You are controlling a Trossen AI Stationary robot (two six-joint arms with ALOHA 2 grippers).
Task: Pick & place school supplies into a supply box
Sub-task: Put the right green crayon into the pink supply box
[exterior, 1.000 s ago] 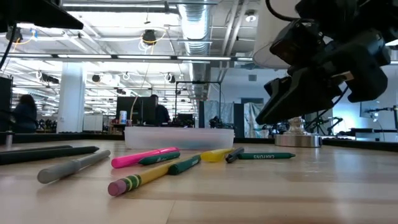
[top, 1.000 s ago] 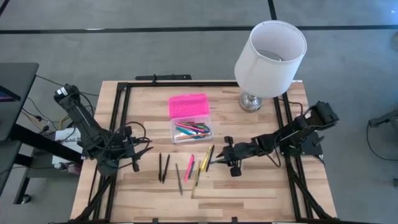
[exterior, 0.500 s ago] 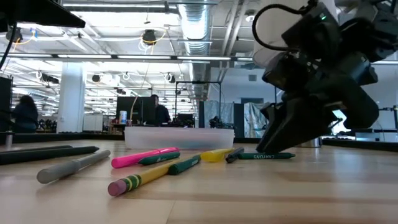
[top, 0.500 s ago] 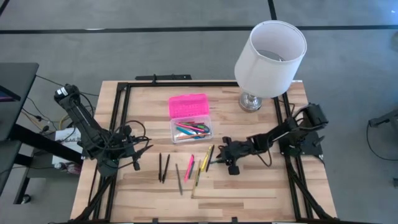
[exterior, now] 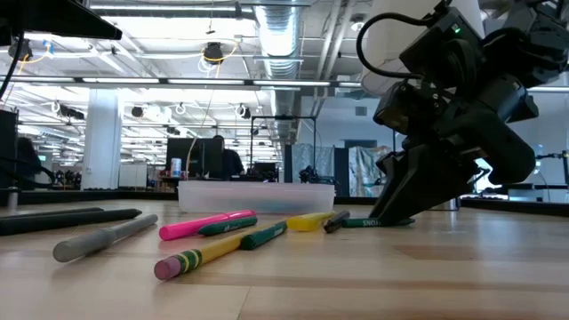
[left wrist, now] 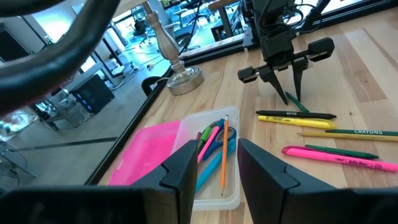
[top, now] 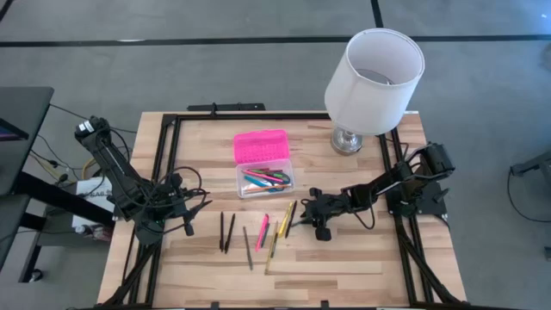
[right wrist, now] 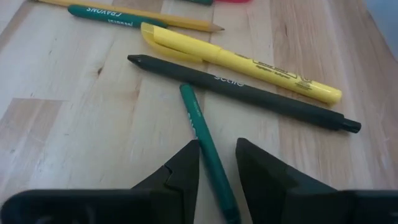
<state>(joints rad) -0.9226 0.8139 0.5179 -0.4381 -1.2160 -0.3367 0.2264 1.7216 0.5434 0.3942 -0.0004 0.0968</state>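
My right gripper (top: 312, 217) is open and points down at the table right of the loose pens, its fingers astride a green crayon (right wrist: 196, 118), as the left wrist view shows too (left wrist: 296, 99). Beside that crayon lie a black pen (right wrist: 249, 96) and a yellow highlighter (right wrist: 249, 62). Farther left lie a pink marker (top: 262, 231), a yellow pencil (top: 274, 245), a grey pen (top: 247, 248) and two black pens (top: 225, 232). The supply box's clear base (top: 265, 182) holds several pens, and its pink lid (top: 260, 146) lies open behind it. My left gripper (top: 185, 215) waits open at the table's left side. My right gripper comes from above, pointing down, with one finger (right wrist: 183, 168) on each side of the green crayon's shaft (right wrist: 208, 152), across its length. The crayon lies flat on the table. Whether a finger touches it I cannot tell.
A white lamp (top: 374, 69) stands on its metal base (top: 347, 140) at the table's far right corner. A black frame (top: 168, 164) runs along the table's edges. Bare wood lies near the front edge (top: 344, 267).
My right gripper has come down to the table and moved slightly left toward the green crayon, tipping until its fingers point down at the wood. The pens and the box have kept their places.
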